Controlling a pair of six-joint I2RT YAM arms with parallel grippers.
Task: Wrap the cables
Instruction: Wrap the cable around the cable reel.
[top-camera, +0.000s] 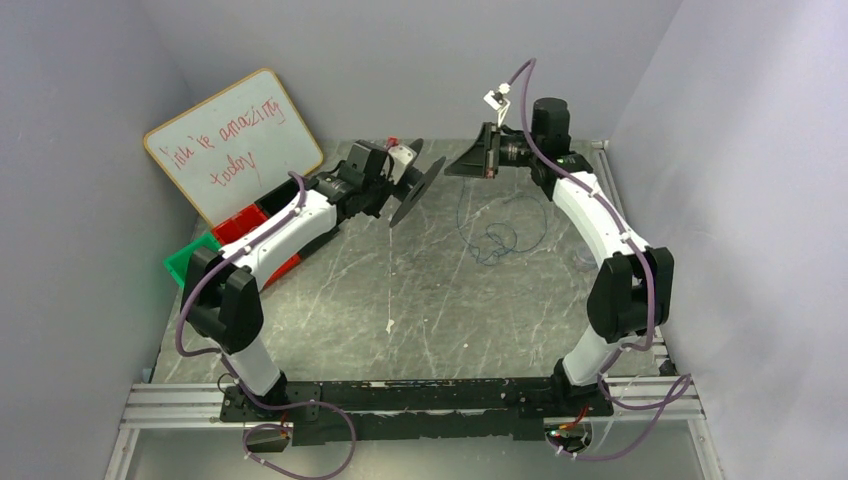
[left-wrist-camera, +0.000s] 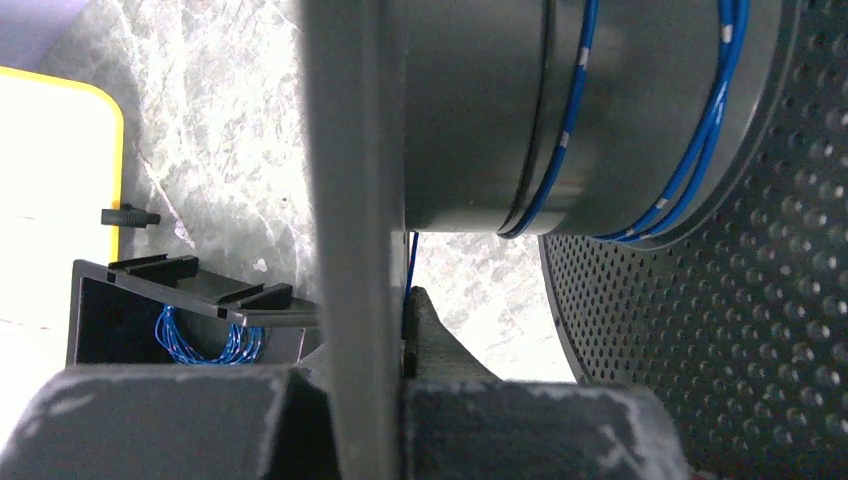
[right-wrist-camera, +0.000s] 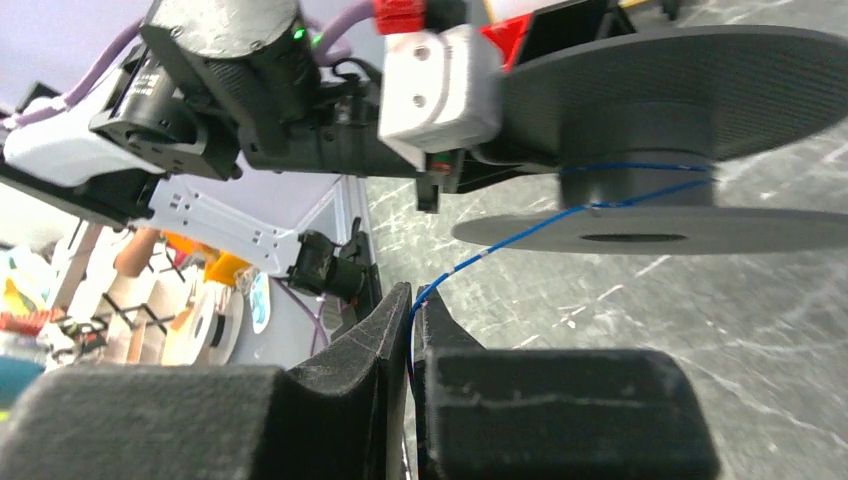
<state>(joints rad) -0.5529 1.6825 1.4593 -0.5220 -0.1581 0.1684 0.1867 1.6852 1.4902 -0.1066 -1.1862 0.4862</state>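
Left claw clamps the spool by its flange; right claw pinches the blue cable — the strand runs straight from its tips to the hub, slack coiled on the surface beneath, nearer the right arm.

Top view: soft, even overhead light, no hard shadows, only faint shade under the arms on the grey surface. Whiteboard bright, writing legible. Mild bowing at frame edges.

Left wrist view: far left blown out to white. Left pincer dark, blurred and grainy up close. Spool fairly sharp, blue wire crisp.

Right wrist view: right pincer soft-focused. Left background overexposed and hazy.
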